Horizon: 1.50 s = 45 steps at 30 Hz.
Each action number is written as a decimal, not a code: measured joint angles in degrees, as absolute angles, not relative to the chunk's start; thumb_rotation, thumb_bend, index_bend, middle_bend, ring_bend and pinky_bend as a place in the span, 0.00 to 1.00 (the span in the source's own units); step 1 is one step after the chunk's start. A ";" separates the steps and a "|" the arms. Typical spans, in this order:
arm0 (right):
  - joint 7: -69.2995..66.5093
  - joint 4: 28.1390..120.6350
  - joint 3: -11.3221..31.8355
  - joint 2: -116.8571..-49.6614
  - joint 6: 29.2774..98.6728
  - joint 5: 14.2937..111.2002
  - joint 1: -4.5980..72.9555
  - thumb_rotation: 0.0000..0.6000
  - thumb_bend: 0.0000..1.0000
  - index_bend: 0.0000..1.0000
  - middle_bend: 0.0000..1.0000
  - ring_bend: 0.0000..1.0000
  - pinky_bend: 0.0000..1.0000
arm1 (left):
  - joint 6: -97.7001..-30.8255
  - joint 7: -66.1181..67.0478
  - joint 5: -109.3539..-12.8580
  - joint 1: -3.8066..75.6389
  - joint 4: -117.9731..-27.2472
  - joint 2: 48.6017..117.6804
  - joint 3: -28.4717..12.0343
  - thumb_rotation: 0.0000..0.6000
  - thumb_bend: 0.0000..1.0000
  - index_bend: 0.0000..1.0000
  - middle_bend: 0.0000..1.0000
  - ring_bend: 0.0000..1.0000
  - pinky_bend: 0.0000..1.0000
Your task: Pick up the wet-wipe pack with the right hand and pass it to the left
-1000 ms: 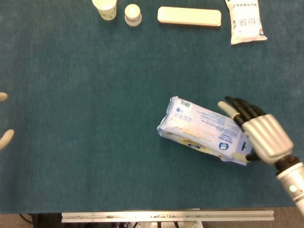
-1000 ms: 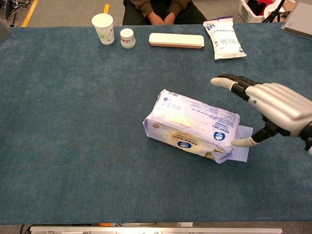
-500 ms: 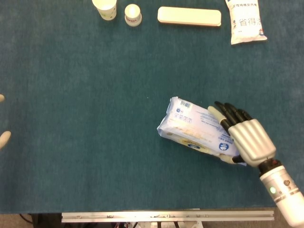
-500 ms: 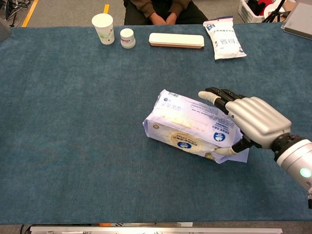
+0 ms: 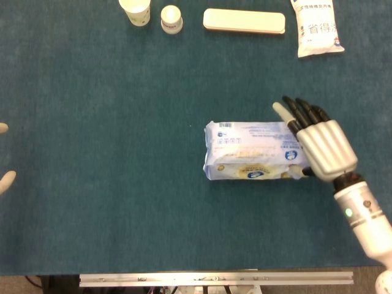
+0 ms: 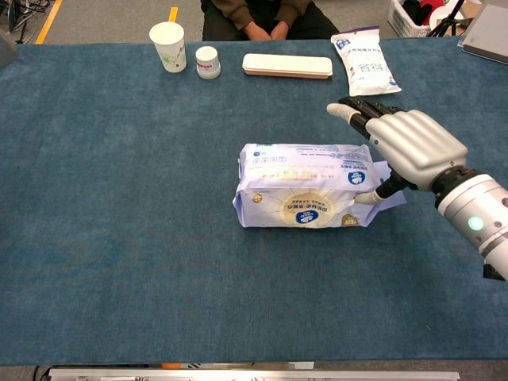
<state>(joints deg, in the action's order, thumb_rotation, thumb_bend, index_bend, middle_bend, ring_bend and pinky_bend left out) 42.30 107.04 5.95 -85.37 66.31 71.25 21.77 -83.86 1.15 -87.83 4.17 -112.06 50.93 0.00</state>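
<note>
One wet-wipe pack [image 5: 252, 158], one paper cup [image 5: 135, 11], one small jar [image 5: 171, 18], one flat cream case [image 5: 244, 21], one white pouch [image 5: 316, 27], all on one blue desk [image 5: 104, 184]. Two hands: right hand [image 5: 323, 150], left hand [image 5: 5, 174].

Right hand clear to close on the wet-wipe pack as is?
Probably yes. The right hand sits at the wet-wipe pack's right end, thumb at its near side, fingers spread past the far edge; nothing lies between.

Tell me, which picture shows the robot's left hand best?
Only the head view shows the left hand: just pale fingertips at the picture's left edge, apart, holding nothing. The chest view doesn't show it at all.
</note>
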 measured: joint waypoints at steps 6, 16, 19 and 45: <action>38.33 108.12 6.11 -82.40 62.27 66.44 22.76 1.00 0.00 0.00 0.00 0.00 0.17 | -83.37 1.40 -87.28 4.17 -112.19 50.64 0.14 1.00 0.19 0.28 0.20 0.20 0.27; 28.55 105.58 4.44 -82.48 59.11 65.46 23.69 1.00 0.00 0.00 0.00 0.00 0.17 | -82.72 1.68 -87.41 4.56 -113.21 50.06 0.16 1.00 0.19 0.28 0.20 0.20 0.27; 26.49 104.51 4.25 -83.14 58.55 65.60 24.06 1.00 0.01 0.00 0.03 0.00 0.17 | -82.76 1.80 -87.31 4.47 -113.39 49.94 0.23 1.00 0.19 0.28 0.20 0.20 0.27; 17.07 109.85 9.42 -76.37 56.55 69.85 29.47 1.00 0.66 0.57 0.52 0.57 0.72 | -70.60 -8.13 -86.59 13.19 -114.77 44.06 -2.57 1.00 0.19 0.18 0.19 0.20 0.27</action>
